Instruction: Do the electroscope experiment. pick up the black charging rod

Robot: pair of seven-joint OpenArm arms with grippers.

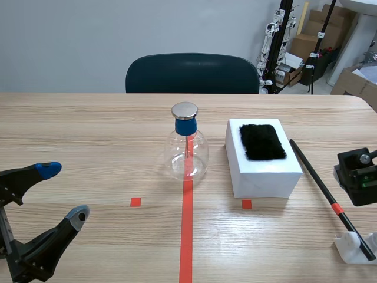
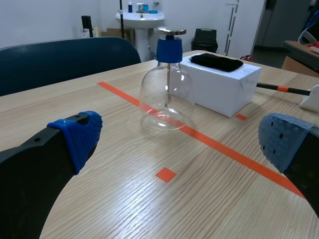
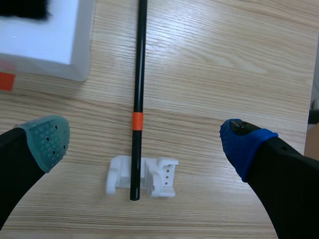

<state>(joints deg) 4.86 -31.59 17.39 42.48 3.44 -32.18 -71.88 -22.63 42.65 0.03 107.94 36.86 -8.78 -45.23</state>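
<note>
The electroscope (image 1: pixel 187 147) stands on the surface (image 1: pixel 88 135); the box (image 1: pixel 265 177) sits at its 3 o'clock, a pad (image 1: pixel 262 141) on top. At the box's 3 o'clock lies the rod (image 1: pixel 318 179), its near end on a holder (image 1: pixel 351 244).

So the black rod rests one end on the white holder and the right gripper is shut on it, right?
No: the right gripper is open, not touching the black rod, as the right wrist view shows. One end does rest on the white holder.
</note>
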